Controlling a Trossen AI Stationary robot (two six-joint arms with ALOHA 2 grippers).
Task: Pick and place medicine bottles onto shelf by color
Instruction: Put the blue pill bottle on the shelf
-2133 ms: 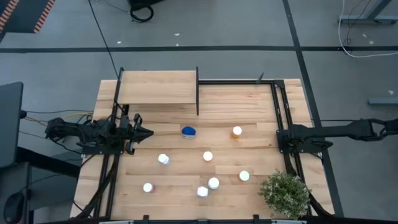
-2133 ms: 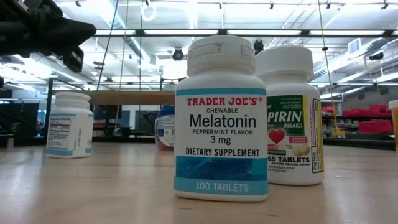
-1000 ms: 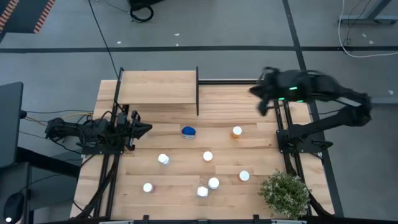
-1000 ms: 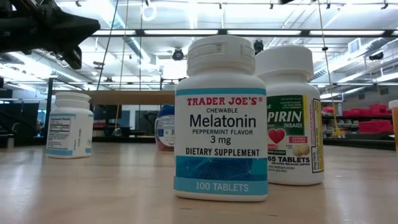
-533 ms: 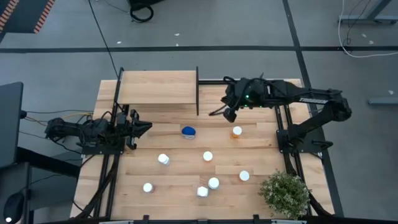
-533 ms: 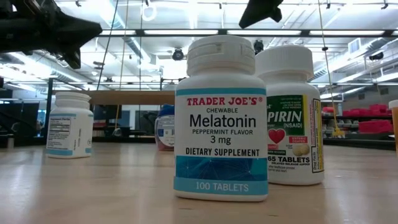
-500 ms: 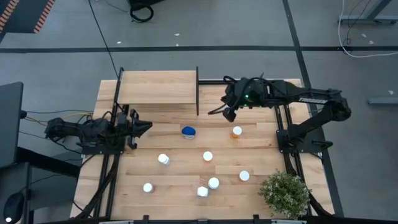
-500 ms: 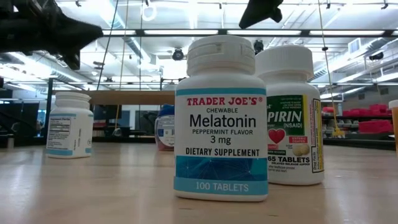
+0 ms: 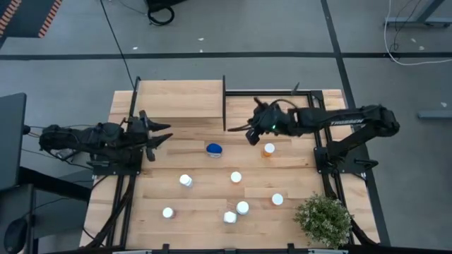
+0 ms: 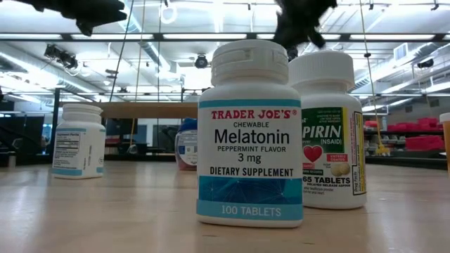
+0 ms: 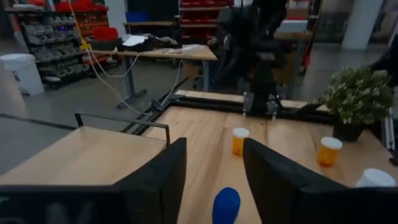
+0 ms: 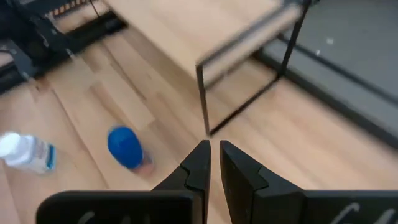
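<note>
Right end effector (image 9: 233,130) (fingers together) neared the shelf (image 9: 180,99).

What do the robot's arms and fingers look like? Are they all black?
Mostly, yes. Both arms are dark and jointed, thin like black sticks. The right arm has pale lettering along one segment and a tiny green light near its wrist. The left arm has thin cables trailing beside it, one yellowish. Each arm ends in two flat, dark fingers that narrow toward the tips.
</note>
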